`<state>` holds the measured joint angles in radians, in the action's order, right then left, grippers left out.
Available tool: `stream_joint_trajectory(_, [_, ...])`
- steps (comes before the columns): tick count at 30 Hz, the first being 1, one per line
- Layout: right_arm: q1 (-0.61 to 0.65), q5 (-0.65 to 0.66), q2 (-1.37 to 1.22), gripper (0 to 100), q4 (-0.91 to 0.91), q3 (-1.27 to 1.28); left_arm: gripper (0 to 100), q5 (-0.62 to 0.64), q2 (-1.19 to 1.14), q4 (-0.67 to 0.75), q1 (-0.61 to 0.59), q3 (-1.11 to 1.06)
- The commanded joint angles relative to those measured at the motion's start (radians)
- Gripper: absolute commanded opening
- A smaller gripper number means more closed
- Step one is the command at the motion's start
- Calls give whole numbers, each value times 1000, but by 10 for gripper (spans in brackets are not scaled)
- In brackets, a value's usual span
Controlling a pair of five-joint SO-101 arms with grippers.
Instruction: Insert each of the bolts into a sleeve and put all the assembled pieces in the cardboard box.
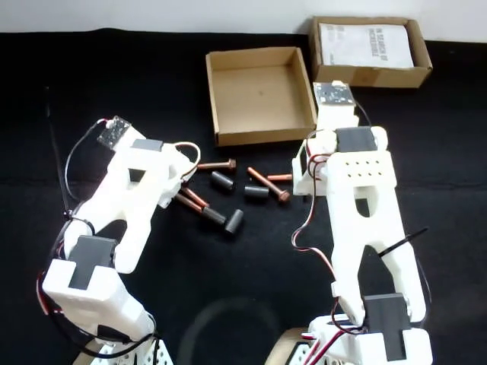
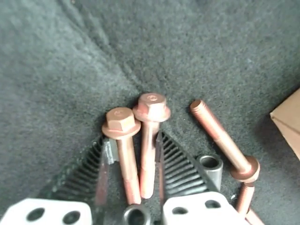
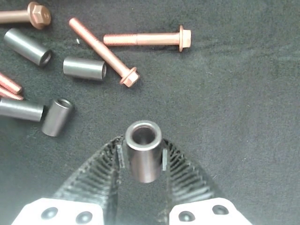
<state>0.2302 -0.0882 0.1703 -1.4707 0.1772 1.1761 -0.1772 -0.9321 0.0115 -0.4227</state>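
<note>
Sleeve (image 3: 143, 157) is pinched between the right gripper (image 3: 141, 146) fingers, with its open end facing the wrist camera. Left gripper (image 2: 135, 139) fingers are closed on two bolts (image 2: 148, 150) that lie side by side on the black mat (image 2: 70, 70). More loose bolts (image 1: 266, 182) and sleeves (image 1: 221, 181) lie between the arms, near the cardboard box (image 1: 261, 95).

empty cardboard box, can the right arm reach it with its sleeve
Probably yes: the right gripper, shut on the sleeve, is close beside the empty cardboard box, nothing between them.
</note>
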Motion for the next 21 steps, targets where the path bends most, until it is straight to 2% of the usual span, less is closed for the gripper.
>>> stream_joint_trajectory(1, [2, -3, -2, 8, 10, -13, 8, -6, 15, 5, -13, -8])
stream_joint_trajectory(9, [2, -2, -2, 8, 10, -5, 14, -6, 28, -9, -10, -5])
stream_joint_trajectory(12, [2, -2, -2, 8, 10, -5, 22, -8, 58, -97, -10, 24])
stream_joint_trajectory(17, [2, -2, -2, 8, 10, -4, 188, -34, 127, -270, -10, 107])
stream_joint_trajectory(21, [2, -2, -2, 8, 10, -4, 278, -34, 147, -316, -10, 108])
